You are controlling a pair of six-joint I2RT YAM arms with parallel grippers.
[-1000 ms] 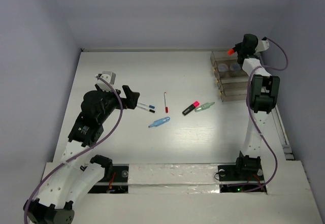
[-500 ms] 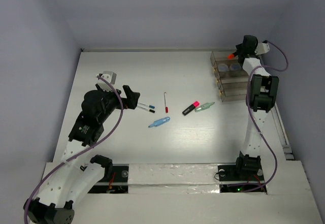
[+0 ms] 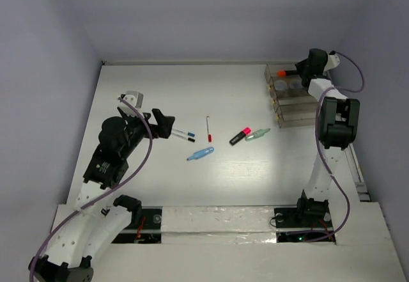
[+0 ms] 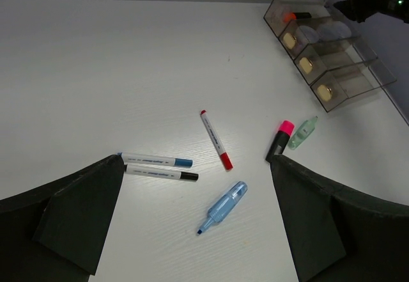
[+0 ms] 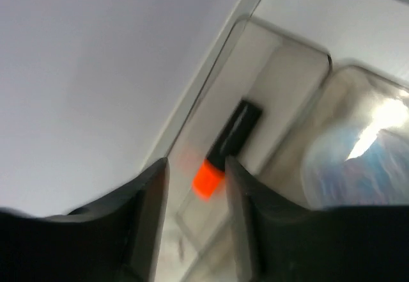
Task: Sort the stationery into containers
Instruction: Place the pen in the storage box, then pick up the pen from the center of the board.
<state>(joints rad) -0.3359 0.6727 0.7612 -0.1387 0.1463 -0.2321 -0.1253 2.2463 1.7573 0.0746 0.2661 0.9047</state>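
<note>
The clear stepped organiser (image 3: 292,110) stands at the back right and also shows in the left wrist view (image 4: 348,80). The orange-black highlighter (image 3: 282,73) lies in its rearmost compartment (image 5: 220,154). Grey-lilac pots (image 3: 289,85) sit in the middle tier. My right gripper (image 3: 305,70) is partly open just above and right of that highlighter, fingers (image 5: 144,211) apart. The light blue highlighter (image 3: 200,153), pink-black highlighter (image 3: 240,135), pale green highlighter (image 3: 257,133), red-capped pen (image 3: 208,128), and blue-capped (image 3: 183,132) and black-capped (image 3: 184,137) pens lie mid-table. My left gripper (image 3: 167,123) is open and empty, left of the pens.
Pale walls close the table at the back, left and right. The organiser sits close to the right wall. The loose pens and highlighters lie in a loose cluster between the two arms, about mid-depth on the white table (image 3: 160,90).
The orange-black highlighter went from my right gripper's grasp above the organiser to lying in the rearmost compartment. The right gripper drew back slightly towards the front. The left arm barely moved.
</note>
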